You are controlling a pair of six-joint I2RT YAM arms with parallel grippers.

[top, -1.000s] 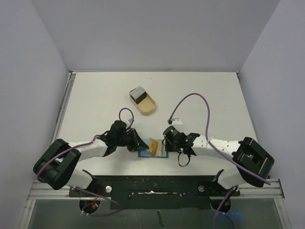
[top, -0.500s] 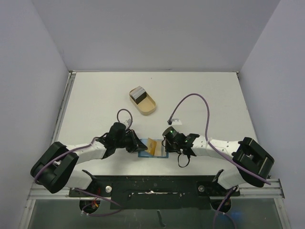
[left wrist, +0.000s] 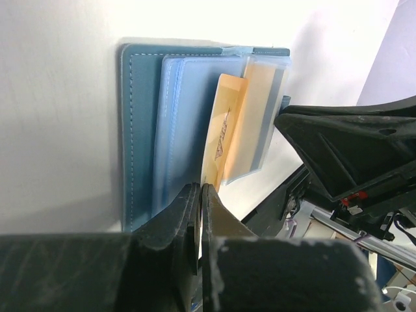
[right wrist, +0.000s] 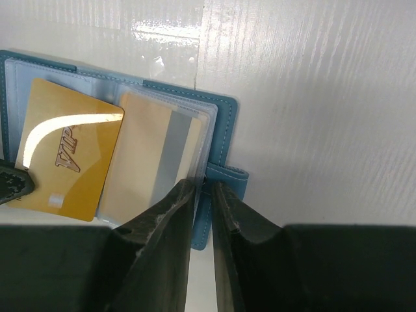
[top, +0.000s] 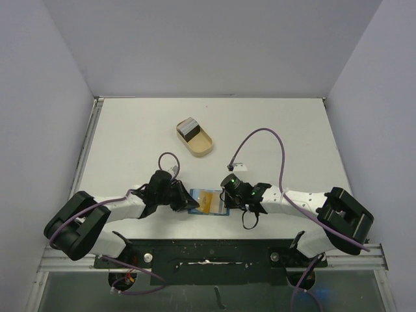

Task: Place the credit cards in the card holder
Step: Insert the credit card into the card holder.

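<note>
The teal card holder (top: 223, 209) lies open near the table's front edge, light blue pockets up (left wrist: 140, 130) (right wrist: 224, 130). My left gripper (top: 184, 199) (left wrist: 200, 190) is shut on the edge of a tan-orange credit card (top: 208, 200) (left wrist: 221, 133) (right wrist: 68, 156) that lies over the holder's inner pockets. A second tan card (right wrist: 153, 162) (left wrist: 257, 117) sits in a clear pocket. My right gripper (top: 227, 195) (right wrist: 203, 187) is shut on the holder's right edge by the snap tab (right wrist: 231, 174). More credit cards (top: 189, 127) stand in a stack.
The tan oblong tray (top: 200, 145) holding the card stack sits at the table's middle back, apart from both arms. The black front rail (top: 208, 250) runs just in front of the card holder. Grey walls enclose the table on three sides.
The tan-orange card has gone from tilted up to lying nearly flat over the holder's pockets. My left gripper has shifted slightly with it. The right gripper holds its place.
</note>
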